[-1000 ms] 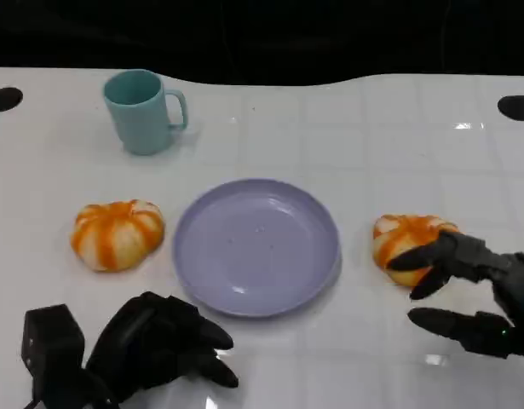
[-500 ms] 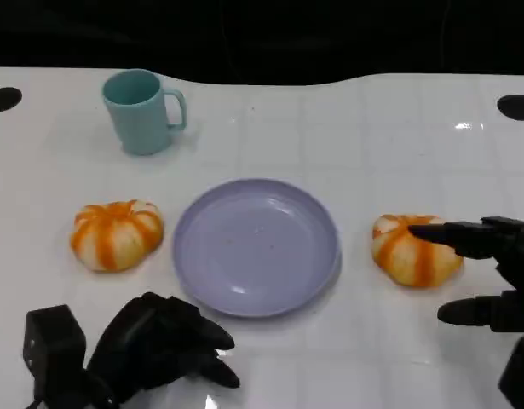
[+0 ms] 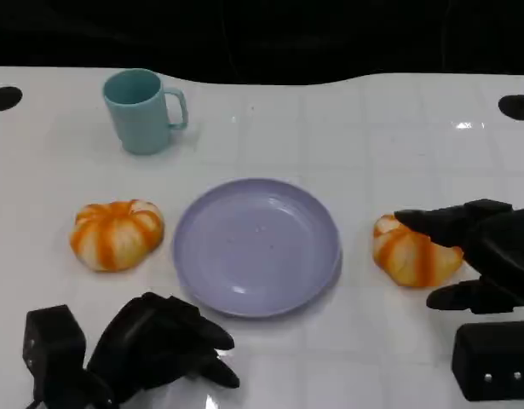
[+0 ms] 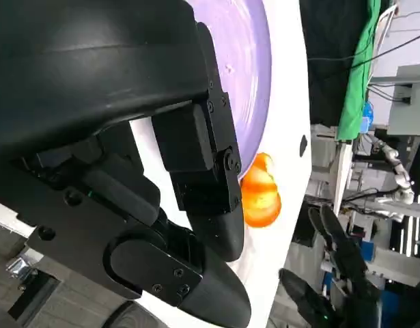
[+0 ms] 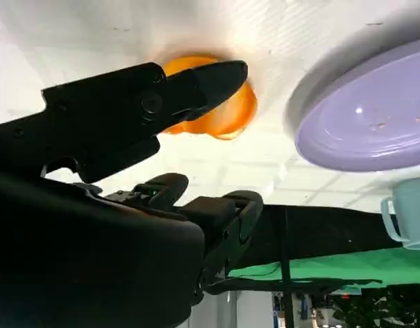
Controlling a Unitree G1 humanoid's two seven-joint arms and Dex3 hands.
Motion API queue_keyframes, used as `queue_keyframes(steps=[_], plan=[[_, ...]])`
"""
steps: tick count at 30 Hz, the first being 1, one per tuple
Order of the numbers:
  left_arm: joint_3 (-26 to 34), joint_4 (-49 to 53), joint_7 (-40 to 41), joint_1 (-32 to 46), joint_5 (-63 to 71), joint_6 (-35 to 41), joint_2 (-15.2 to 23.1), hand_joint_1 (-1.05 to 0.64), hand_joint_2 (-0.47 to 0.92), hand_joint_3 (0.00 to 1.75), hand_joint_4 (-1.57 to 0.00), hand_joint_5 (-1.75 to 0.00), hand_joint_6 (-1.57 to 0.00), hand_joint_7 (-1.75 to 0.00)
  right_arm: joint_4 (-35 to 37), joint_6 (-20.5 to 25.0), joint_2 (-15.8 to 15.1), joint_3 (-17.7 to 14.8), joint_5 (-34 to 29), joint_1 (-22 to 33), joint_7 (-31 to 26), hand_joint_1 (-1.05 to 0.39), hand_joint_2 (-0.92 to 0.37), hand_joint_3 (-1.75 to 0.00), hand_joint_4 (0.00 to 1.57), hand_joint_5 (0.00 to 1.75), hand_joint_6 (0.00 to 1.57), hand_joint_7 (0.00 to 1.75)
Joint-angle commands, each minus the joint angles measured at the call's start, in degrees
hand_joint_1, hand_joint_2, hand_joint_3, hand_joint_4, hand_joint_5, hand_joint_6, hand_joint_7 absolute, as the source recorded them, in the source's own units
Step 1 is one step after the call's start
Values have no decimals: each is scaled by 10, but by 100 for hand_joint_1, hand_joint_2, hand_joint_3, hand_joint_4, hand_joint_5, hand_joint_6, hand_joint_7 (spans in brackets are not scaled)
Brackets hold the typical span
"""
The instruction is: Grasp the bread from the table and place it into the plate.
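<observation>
- The right hand (image 3: 479, 256) is at the near right of the table (image 3: 372, 128), fingers spread around the right bread (image 3: 411, 251): one long finger lies over the bread's far top, another sits low on the near right side.
- In the right wrist view that hand (image 5: 162, 137) shows a finger across the bread (image 5: 227, 109), with other fingers curled nearer the camera; I cannot tell whether they press the bread or only hover at it. The bread rests on the table.
- The hand looks apart-fingered, bracketing the bread rather than clamped on it.
- The left hand (image 3: 164, 345) lies at the near left edge of the table, fingers curled in, holding nothing. It sits just near of the plate's near-left rim.
- In the left wrist view this hand (image 4: 148, 205) is a black mass close to the camera, with the plate (image 4: 254, 82) beyond it, the right bread (image 4: 261, 198) farther off, and the right hand (image 4: 332, 280) past that.
- The plate (image 3: 257, 245), lilac and round, stands in the middle of the table between the two breads, with nothing in it.
- The right bread lies just right of the plate, apart from its rim.
- A left bread (image 3: 117, 234), orange-and-cream striped like the other, lies left of the plate, near its rim but not touching.
- A teal mug (image 3: 142, 111) stands upright at the far left, handle to the right, well apart from the plate.
</observation>
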Motion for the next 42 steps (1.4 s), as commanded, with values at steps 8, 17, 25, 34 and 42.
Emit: queue_keyframes(steps=[8, 17, 25, 34, 42], plan=[[2, -3, 3, 2, -1, -6, 8, -105, 78, 0, -157, -20, -156, 0, 104, 52, 11, 68, -36, -79, -33, -54, -86, 0, 29, 15, 30, 0], [0, -12, 6, 9, 0, -4, 8, -105, 78, 0, -157, -20, -156, 0, 257, 70, 35, 121, -43, -149, -71, -50, -84, -1, 28, 10, 28, 0], [0, -19, 4, 16, -2, -2, 8, -105, 77, 0, -157, -20, -156, 0, 377, 61, 60, 146, -22, -190, -104, -45, -87, -1, 31, 9, 28, 1], [-3, -36, 9, 24, 0, 6, 7, -105, 77, 0, -157, -20, -156, 0, 458, -24, 78, 147, -2, -201, -270, -12, -90, -27, 81, 131, 108, 24], [-5, -37, 11, 25, -1, 9, 7, -105, 77, 0, -157, -19, -156, 0, 478, -73, 79, 157, -4, -207, -386, -9, -49, -108, 90, 175, 79, 156]])
